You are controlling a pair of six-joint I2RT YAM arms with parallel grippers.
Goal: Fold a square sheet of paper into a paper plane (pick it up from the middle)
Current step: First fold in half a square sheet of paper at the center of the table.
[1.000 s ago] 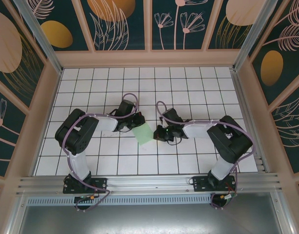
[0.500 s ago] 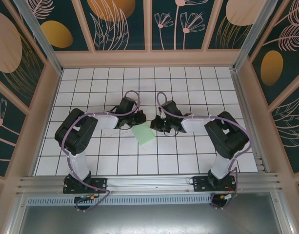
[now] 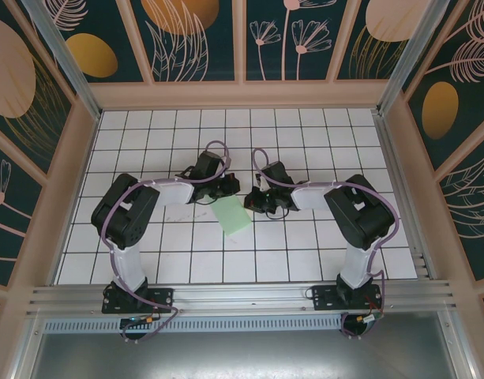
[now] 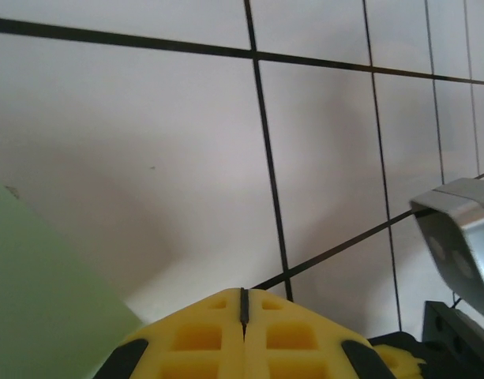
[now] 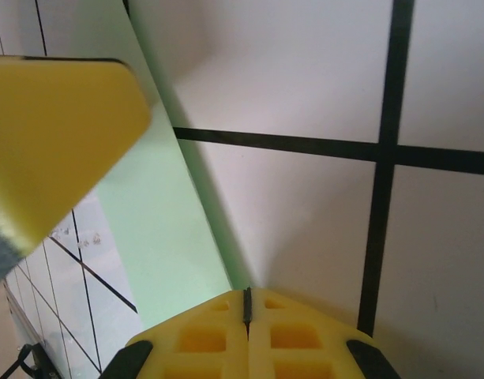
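The square sheet of paper [image 3: 233,215], pale mint green, lies flat on the white grid table between the two arms. My left gripper [image 3: 228,190] is low over the table just past the sheet's far edge, shut with nothing between its yellow fingers [image 4: 202,339]; a corner of the paper [image 4: 36,300] shows at its lower left. My right gripper [image 3: 252,201] sits at the sheet's far right corner, also shut and holding nothing, its tip [image 5: 247,304] beside the paper's edge [image 5: 147,197]. No folded paper plane is in view.
The left gripper's yellow finger [image 5: 60,134] hangs close in the right wrist view. A metal part of the right arm [image 4: 459,237] intrudes on the left wrist view. Wooden walls [image 3: 242,95] enclose the table [image 3: 305,134]; an aluminium rail [image 3: 242,296] runs along the front.
My right gripper has moved farther in, to the sheet's far right corner. My left gripper has shifted slightly right and away. The paper has stayed put.
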